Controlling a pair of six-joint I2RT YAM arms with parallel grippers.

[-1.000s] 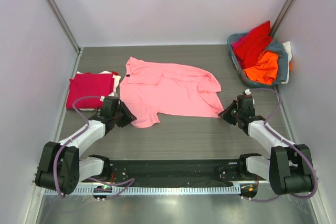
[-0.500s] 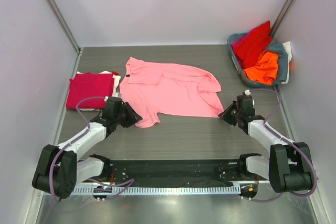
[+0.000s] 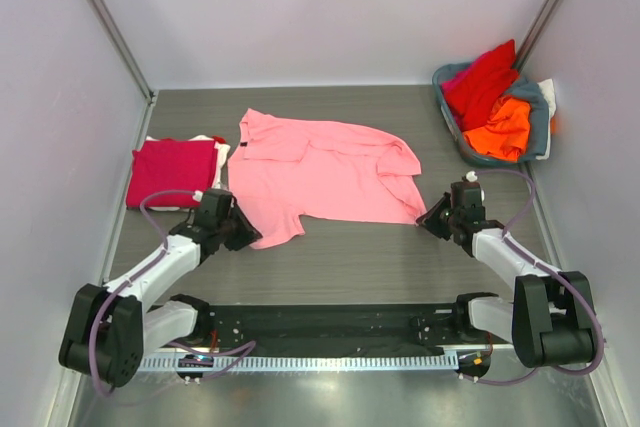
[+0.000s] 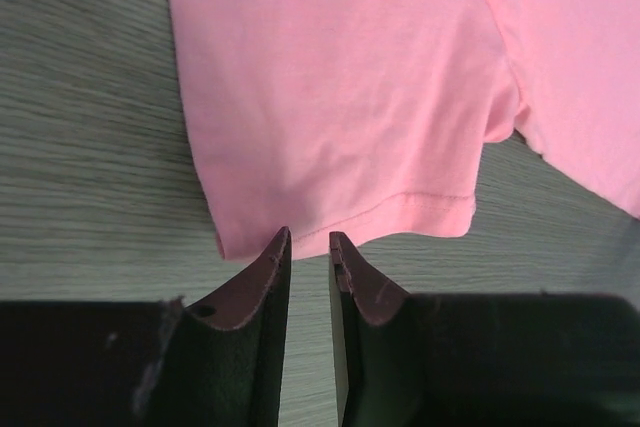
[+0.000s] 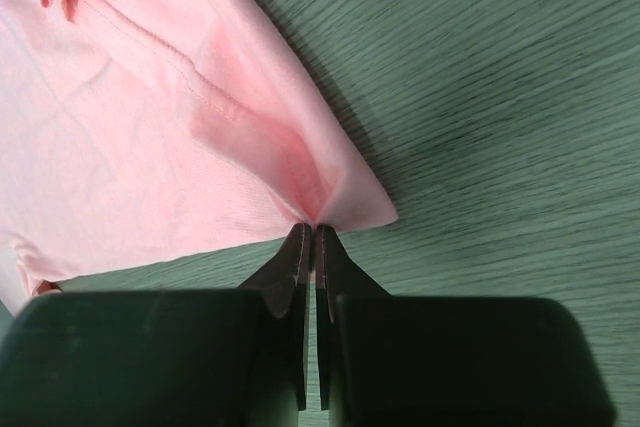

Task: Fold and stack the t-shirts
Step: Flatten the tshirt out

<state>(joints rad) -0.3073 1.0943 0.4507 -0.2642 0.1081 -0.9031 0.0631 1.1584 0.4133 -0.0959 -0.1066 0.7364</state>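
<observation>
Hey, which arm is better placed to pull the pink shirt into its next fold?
Right, probably. The right claw is shut on a corner of the pink t-shirt; the left claw sits at the hem, jaws slightly apart, gripping nothing yet.

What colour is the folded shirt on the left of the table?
The folded shirt is crimson, a deep pinkish red, clearest in the top view.

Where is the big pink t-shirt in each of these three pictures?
Top external: the light pink t-shirt lies spread out mid-table.
Left wrist: it fills the upper picture, with its hem just ahead of the left gripper.
Right wrist: it is at the upper left, with one corner pinched by the right gripper.
Shared landmark: the grey wood-grain table under it.
</observation>
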